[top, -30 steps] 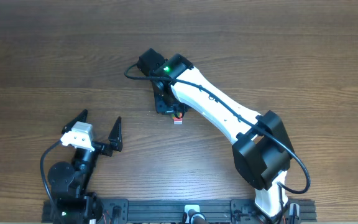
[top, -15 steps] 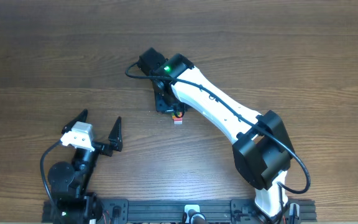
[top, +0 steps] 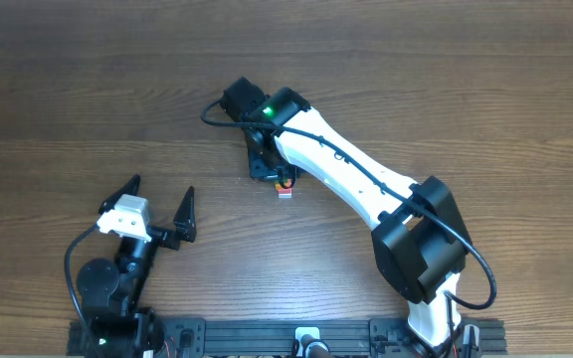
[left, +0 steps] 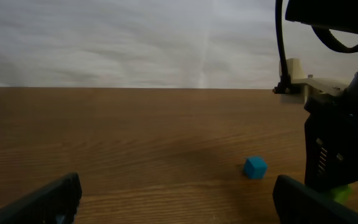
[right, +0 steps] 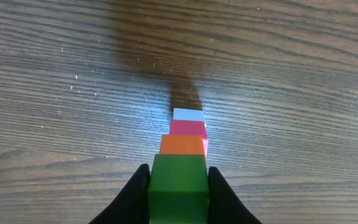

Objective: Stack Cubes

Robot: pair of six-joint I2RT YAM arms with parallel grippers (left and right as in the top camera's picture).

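Blue cube (left: 255, 167) sits on the wooden table (left: 104, 143), the right arm (left: 340, 146) looming near it, and the left gripper (left: 176, 190) spread wide this side of it.

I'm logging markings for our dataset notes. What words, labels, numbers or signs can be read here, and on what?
None can be read.
The green cube, orange cube, pink cube, white cube and blue cube show plain faces.
The table shows wood grain without print.
Small pale marks on the dark housing of the right arm are too small to read.
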